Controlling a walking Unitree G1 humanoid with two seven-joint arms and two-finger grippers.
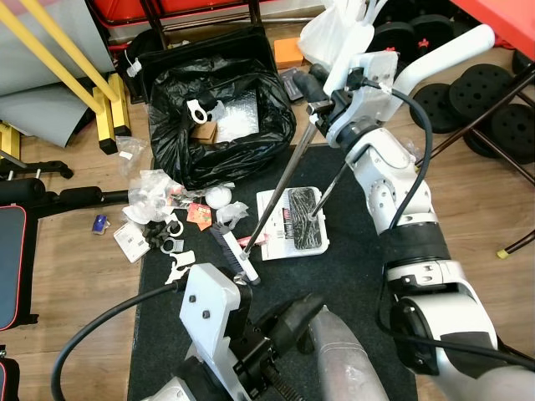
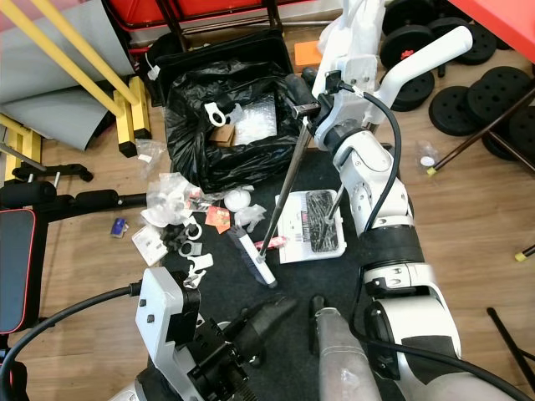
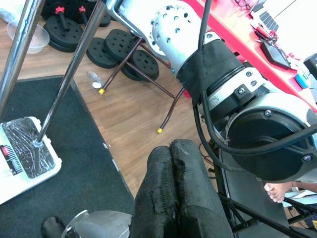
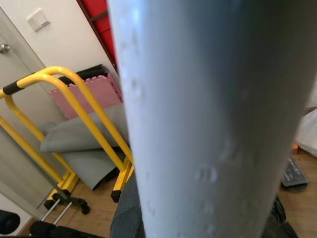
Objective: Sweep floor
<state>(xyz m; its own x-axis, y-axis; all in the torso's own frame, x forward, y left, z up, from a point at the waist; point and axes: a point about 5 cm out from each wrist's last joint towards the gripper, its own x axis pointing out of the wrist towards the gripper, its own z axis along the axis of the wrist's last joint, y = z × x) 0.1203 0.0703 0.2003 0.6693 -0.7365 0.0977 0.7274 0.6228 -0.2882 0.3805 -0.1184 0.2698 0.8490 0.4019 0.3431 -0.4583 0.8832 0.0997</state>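
Note:
My right gripper [image 1: 312, 96] is raised above the black mat [image 1: 351, 276] and shut on the metal handle of the broom [image 1: 280, 180]. The handle slants down to the brush head [image 1: 237, 254], which rests on the mat near a pile of litter [image 1: 159, 219]. A white dustpan [image 1: 292, 221] holding dark debris lies on the mat beside the brush, its thin handle [image 1: 333, 188] rising behind my right arm. My left gripper [image 1: 314, 304] hangs low over the mat with its fingers [image 3: 171, 163] pressed together and nothing in them.
An open black rubbish bag [image 1: 221, 125] stands just behind the litter. Yellow frame bars [image 1: 104, 92] and a black bench [image 1: 17, 251] are at the left. Weight plates [image 1: 481, 92] and thin stand legs [image 1: 501, 159] are at the right. A person's bare foot [image 3: 280, 191] is nearby.

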